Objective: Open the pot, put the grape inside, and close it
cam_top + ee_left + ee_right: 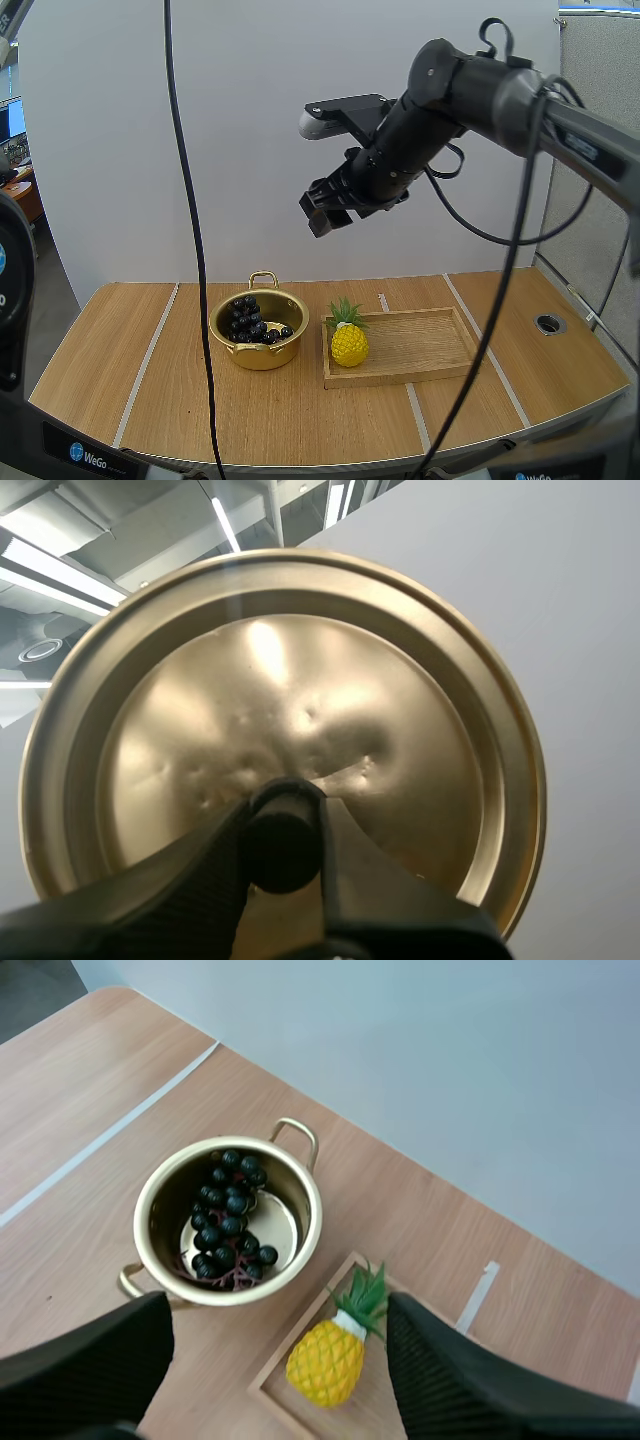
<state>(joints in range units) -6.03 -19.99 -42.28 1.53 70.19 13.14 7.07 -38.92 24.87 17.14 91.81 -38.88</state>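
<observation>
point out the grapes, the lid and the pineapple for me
grapes (pixel 228 1225), right wrist view, middle of the dark bunch
lid (pixel 300 710), left wrist view, bare gold face of the lid
pineapple (pixel 349 345), high view, its yellow body

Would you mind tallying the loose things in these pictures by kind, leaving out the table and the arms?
Cookware: 2, the pot and its lid
Fruit: 2, the bunch of grapes and the pineapple
Trays: 1, the wooden tray
Total: 5
</observation>
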